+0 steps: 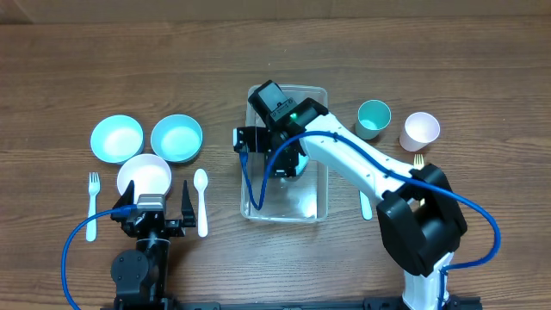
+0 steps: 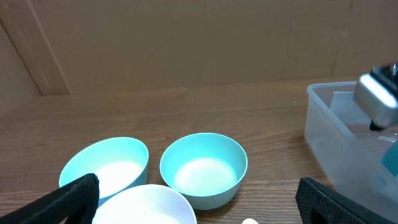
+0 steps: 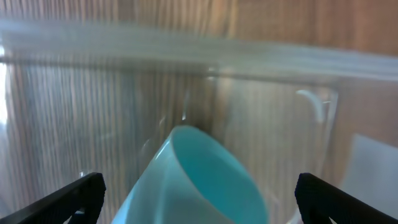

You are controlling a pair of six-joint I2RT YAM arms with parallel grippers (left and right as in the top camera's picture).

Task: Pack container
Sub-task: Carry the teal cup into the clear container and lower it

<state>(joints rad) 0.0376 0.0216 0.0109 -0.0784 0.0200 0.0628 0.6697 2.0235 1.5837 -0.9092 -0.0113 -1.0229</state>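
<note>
Teal cup (image 3: 214,171) is lying tilted in the container (image 1: 306,202) between the right gripper's (image 3: 199,186) parted fingers, risking a knock on withdrawal; left gripper (image 2: 198,190) is hanging open.

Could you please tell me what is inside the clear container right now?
A teal cup lies tilted inside the container, between the open fingers of the right gripper. The arm covers much of it from overhead, so anything beneath is hidden.
</note>
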